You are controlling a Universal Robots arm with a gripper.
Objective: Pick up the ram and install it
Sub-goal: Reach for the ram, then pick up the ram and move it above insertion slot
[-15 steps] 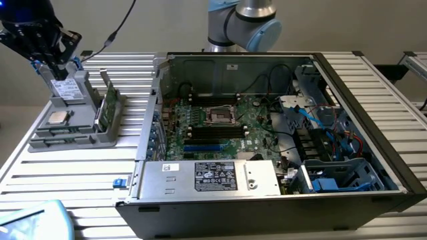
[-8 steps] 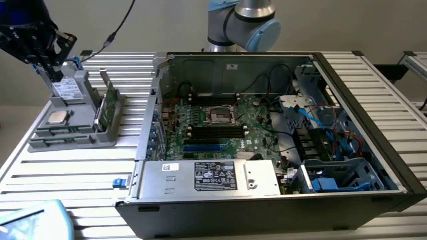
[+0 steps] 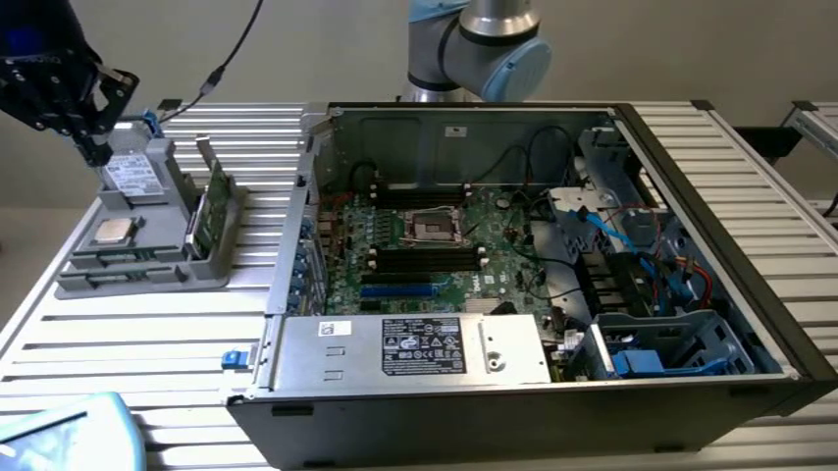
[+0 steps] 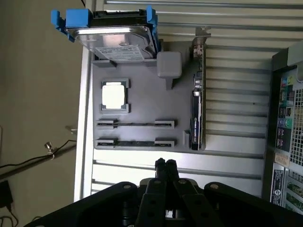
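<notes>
My black gripper hangs above the table at the exterior view's far left, over the grey holder, with nothing between its fingers. In the wrist view the gripper is shut, its fingertips pressed together. The holder carries two long narrow slots that look like thin dark lines, and I cannot tell whether the ram sits in one; the ram is otherwise hidden. The open computer case holds the motherboard, whose black memory slots lie near the square processor socket.
The holder also carries a grey drive with a white label, a square silver processor chip and a green expansion card standing on edge with a metal bracket. A power supply and a drive cage fill the case's near side.
</notes>
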